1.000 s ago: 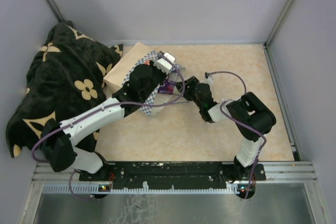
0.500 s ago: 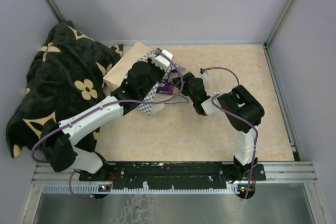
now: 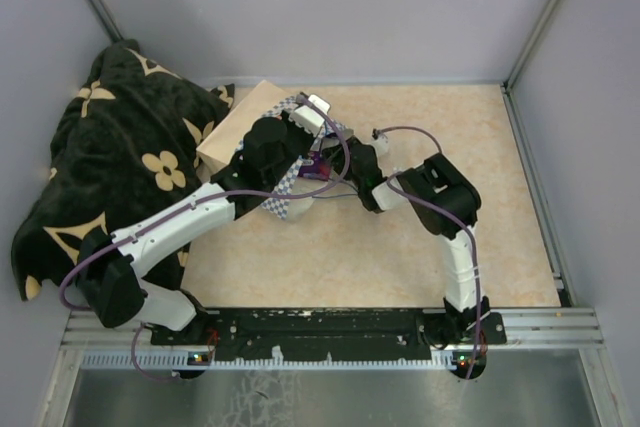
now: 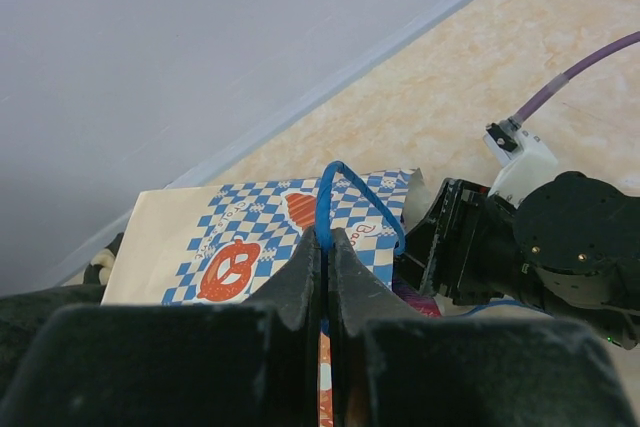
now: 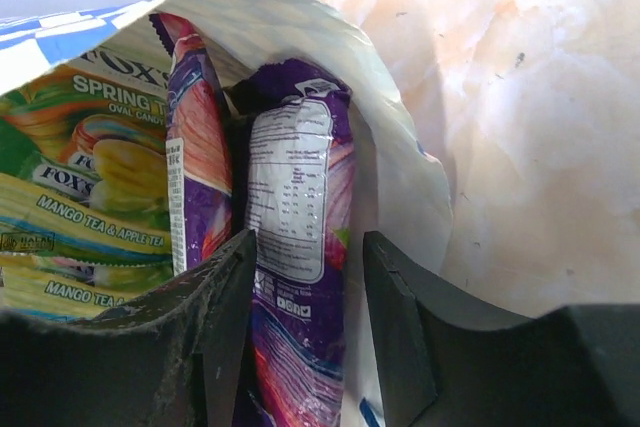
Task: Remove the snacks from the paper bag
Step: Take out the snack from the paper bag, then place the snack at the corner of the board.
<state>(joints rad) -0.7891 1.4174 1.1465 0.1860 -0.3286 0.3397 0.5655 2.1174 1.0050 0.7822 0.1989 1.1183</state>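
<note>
Small blue-and-white checkered paper bag [image 4: 240, 237] with orange pretzel motifs lies on its side at the far left-centre of the surface, its tan base toward the blanket and its mouth facing right. Left claw [image 4: 325, 247]: fingers together, clamped on the bag's blue cord handle [image 4: 330, 182]. Right claw [image 5: 308, 242] is inside the cream-lined mouth, fingers apart on either side of a flat glossy purple packet [image 5: 300, 267]. Cannot tell whether they pinch it. A second purple packet [image 5: 195, 157] and a green-yellow packet [image 5: 90, 177] marked mango tea sit just beside it, all inside the bag. Versus a second ago: the right arm has folded in, its elbow is closer to the bag and its claw deeper in the mouth. The left arm and bag are unchanged. Beige marbled surface [image 3: 400, 257]; black blanket [image 3: 110, 157] with cream flowers heaped at the left; pale lilac walls [image 3: 330, 7].
</note>
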